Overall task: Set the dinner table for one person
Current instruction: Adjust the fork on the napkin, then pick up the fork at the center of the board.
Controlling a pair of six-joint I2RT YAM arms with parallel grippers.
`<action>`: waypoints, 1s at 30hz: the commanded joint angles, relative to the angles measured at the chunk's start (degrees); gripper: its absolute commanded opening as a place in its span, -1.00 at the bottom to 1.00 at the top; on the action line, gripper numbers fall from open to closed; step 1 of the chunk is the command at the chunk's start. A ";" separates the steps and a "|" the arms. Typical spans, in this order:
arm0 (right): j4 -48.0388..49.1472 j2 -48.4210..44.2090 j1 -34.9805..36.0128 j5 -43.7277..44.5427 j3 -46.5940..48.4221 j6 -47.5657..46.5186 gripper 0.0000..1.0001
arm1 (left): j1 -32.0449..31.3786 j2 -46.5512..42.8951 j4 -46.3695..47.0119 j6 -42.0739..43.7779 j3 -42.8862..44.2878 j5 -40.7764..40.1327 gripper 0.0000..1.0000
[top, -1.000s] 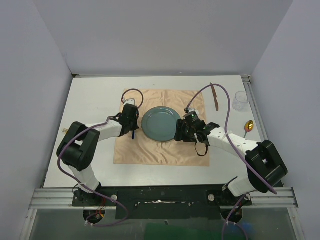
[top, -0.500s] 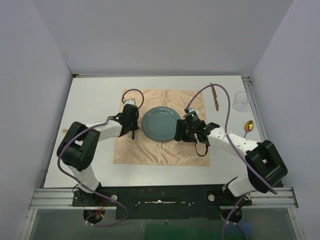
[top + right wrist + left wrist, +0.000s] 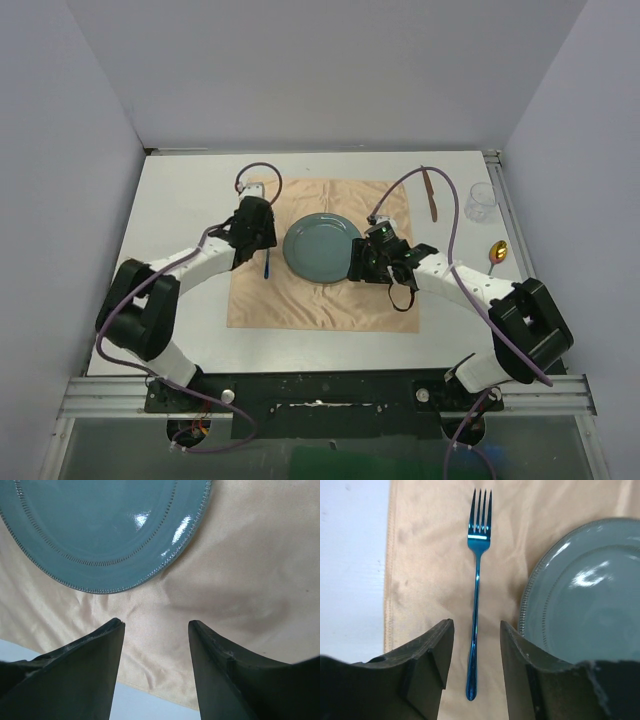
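Jaws first: the left jaws stand parted, their dark fingers [image 3: 427, 665] hanging above the handle end of a blue fork [image 3: 476, 605] without touching it. The fork shows through the gap and lies flat on its own. It rests on a peach-orange cloth [image 3: 420, 555], tines pointing away from the wrist camera. It sits just beside the left rim of a grey-green plate [image 3: 585, 610] but apart from it.

The right jaws are parted about as far and hold nothing. Between their fingers [image 3: 85, 660] only bare, rippled cloth shows, and the plate's beaded rim curves just beyond the tips. A strip of white surface shows past the cloth's edge below them.

From above, the plate sits near the middle of the cloth, with one arm reaching in from each side. The fork is a short blue line left of the plate.

The tabletop [image 3: 190, 200] is the white rectangle under everything, with aluminium rails along its near and right edges, and the cloth lies at its middle. Just off the cloth's far right corner lies a slim copper-brown utensil [image 3: 431, 196]. Further right, near the rail, stand a clear glass [image 3: 481, 200] and, nearer the arms, a gold spoon [image 3: 498, 251].
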 commanded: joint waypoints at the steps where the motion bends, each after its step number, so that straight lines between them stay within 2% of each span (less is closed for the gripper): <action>1: 1.38 0.49 0.48 0.40 2.42 -0.11 0.10 | -0.09 -10.33 -3.33 -2.18 5.55 -5.03 -0.20; 6: 1.70 1.44 0.52 0.06 3.34 -0.88 0.10 | 0.51 -17.76 -18.62 -3.31 14.14 -15.26 -0.23; 9: 2.80 1.97 0.49 -0.64 3.75 -1.27 0.10 | 1.85 -19.69 -28.04 -5.89 15.49 -23.74 -0.28; 11: 3.90 2.21 0.48 -1.48 3.62 -1.46 0.10 | 2.67 -21.30 -30.79 -9.71 12.32 -29.84 -0.33; 13: 4.71 2.11 0.49 -2.08 3.16 -1.76 0.10 | 3.69 -23.83 -30.68 -14.54 6.64 -32.59 -0.39; 16: 5.49 1.40 0.48 -2.42 1.87 -2.38 0.10 | 7.43 -28.56 -27.17 -22.39 -2.77 -29.34 -0.43; 19: 6.11 -0.02 0.44 -1.92 -0.03 -2.76 0.11 | 11.16 -30.73 -23.49 -28.86 -9.44 -25.90 -0.58; 21: 7.09 -1.37 0.38 -2.08 -1.70 -3.02 0.11 | 11.46 -28.86 -24.33 -31.69 -10.32 -27.69 -0.62; 27: 10.86 -4.91 0.00 -3.81 -5.63 -5.02 0.11 | 11.37 -15.85 -37.89 -40.29 -3.22 -37.34 -0.65; 30: 12.89 -6.07 -0.77 -5.71 -8.06 -6.20 0.12 | 11.45 -12.12 -40.80 -45.50 -1.66 -39.83 -0.65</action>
